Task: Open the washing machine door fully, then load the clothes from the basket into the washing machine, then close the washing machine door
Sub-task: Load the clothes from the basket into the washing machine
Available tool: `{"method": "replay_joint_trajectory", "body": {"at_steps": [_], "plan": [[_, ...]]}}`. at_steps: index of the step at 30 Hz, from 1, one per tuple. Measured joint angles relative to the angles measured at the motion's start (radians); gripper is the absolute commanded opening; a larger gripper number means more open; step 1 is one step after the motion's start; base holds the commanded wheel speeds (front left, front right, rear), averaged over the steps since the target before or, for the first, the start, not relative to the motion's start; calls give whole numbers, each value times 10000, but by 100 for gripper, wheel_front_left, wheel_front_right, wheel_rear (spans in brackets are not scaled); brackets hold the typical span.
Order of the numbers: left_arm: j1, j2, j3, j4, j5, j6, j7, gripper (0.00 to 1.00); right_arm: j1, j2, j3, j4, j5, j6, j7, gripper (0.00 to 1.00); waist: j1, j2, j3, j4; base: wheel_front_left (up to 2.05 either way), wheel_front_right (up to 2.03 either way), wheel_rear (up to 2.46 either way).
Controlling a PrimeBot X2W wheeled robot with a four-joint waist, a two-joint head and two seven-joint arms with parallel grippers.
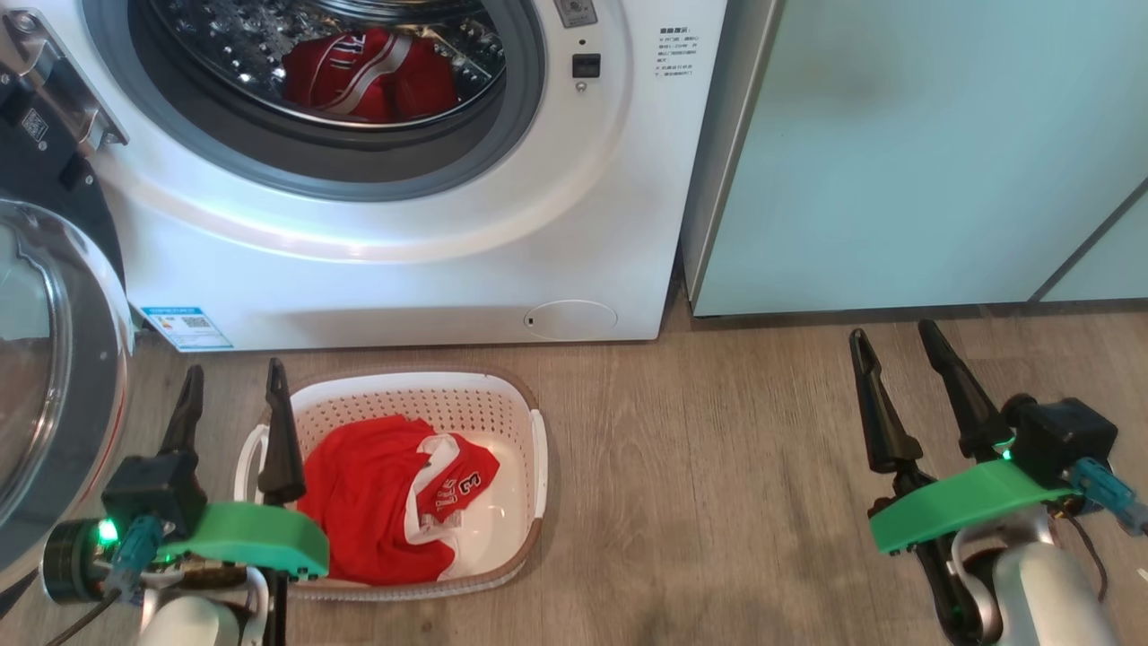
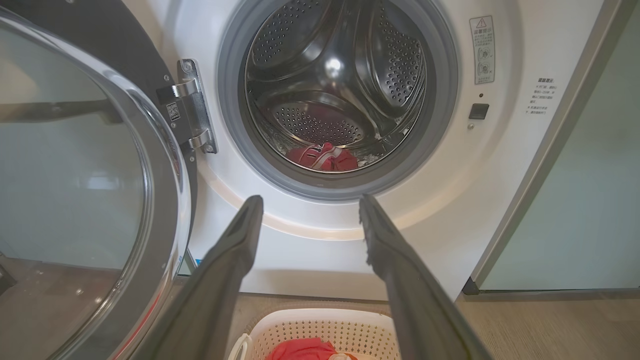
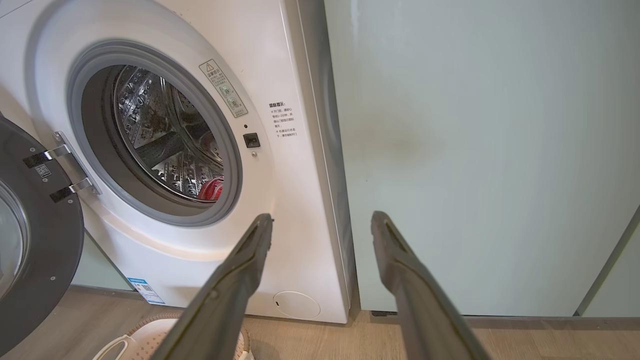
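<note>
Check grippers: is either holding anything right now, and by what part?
Nothing held: left gripper and right gripper both stand open and empty; a red garment lies in the basket.

Black fingers [image 1: 280, 431], green brackets [image 1: 251, 538]

washing machine door [image 1: 56, 368] cut off left; lettering [image 1: 678, 56] unreadable

White washing machine [image 1: 430, 269], grey ring round steel drum [image 1: 224, 54] w/ dotted holes; label sticker [image 1: 186, 327] blue. Black-rimmed washing machine door [image 1: 45, 359], clear glass. Bright red clothes [image 1: 377, 498], white trim & lettering. Cream-white basket [image 1: 430, 401], perforated, brown rim. Pale mint-green cabinet panels [image 1: 915, 152]. Grey-brown wood-grain floor [image 1: 717, 467]. Dark left gripper [image 1: 233, 366] & right gripper [image 1: 892, 328], green brackets [image 1: 251, 538].
</note>
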State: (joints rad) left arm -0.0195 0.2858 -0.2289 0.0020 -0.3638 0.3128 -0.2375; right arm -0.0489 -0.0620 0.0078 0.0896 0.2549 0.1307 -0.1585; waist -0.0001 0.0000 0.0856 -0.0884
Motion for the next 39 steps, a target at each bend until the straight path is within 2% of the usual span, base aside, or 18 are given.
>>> {"method": "replay_joint_trajectory", "body": {"at_steps": [14,19,25,30,39], "plan": [[-82,-21,-63,173,-2,132,2,100,-18,15,6,-219,0,0,0,100,0,0,417,-26,0,0,0],[-886,-119,-368,732,-2,52,180,100,-159,33,105,-357,2,0,-4,100,0,0,976,-71,0,0,0],[-2220,-431,-698,2069,-163,-479,395,100,-945,50,355,-579,12,0,-105,100,1,0,2011,-214,0,0,0],[-3401,-639,-997,3754,-405,-1127,794,100,-1469,50,560,-602,117,0,-286,100,3,0,3082,-394,0,0,0],[-5522,-715,-1223,6493,-650,-2130,1290,100,-2654,50,1060,-583,328,0,-635,100,4,0,4941,-804,0,0,0]]}}
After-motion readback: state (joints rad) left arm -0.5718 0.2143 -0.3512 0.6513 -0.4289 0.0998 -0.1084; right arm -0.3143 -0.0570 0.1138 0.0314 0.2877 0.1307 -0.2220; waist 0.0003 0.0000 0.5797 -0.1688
